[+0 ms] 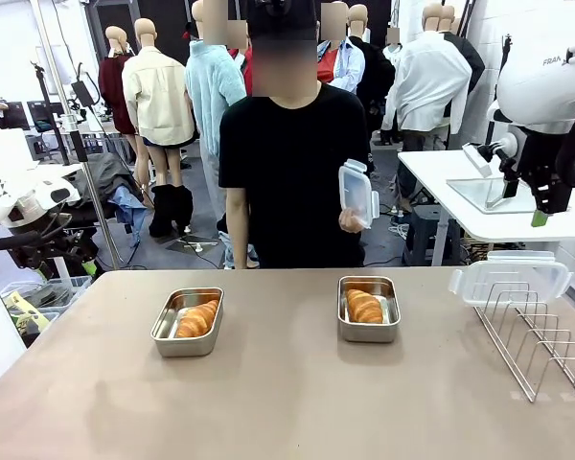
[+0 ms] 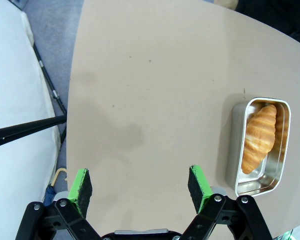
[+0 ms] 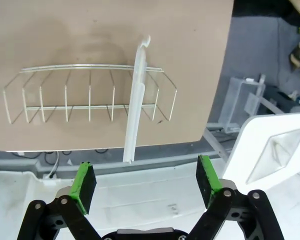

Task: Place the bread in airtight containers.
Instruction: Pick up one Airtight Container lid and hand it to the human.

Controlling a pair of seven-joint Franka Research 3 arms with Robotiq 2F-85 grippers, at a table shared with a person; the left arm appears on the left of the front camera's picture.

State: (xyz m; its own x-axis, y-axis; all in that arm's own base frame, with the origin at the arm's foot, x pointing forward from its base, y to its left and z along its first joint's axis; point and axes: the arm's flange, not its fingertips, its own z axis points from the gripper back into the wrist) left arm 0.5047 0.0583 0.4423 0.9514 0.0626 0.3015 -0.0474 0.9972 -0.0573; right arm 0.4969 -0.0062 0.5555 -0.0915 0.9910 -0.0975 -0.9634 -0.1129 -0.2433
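Fingers [image 2: 81, 184] of the left gripper [image 2: 140, 182] stand wide apart, empty, above bare desk [image 2: 140, 75]. The right gripper [image 3: 147, 177] is equally agape, high over the wire rack [image 3: 65, 95]. Bread is already boxed: one croissant [image 1: 197, 319] lies in the left tin [image 1: 185, 349], the other croissant [image 1: 364, 307] in the right tin [image 1: 369, 333]. Lids are not yet on. One clear lid [image 1: 510, 278] stands in the rack, and a second lid [image 1: 357, 192] is in the person's hand [image 1: 348, 222]. Recommendation (judgement only): pinch the racked lid's upper edge, lift straight clear of the wires, and seat it square.

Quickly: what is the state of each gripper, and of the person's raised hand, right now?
Left gripper: open, holding nothing.
Right gripper: open, holding nothing.
Person's hand: holding a clear lid.
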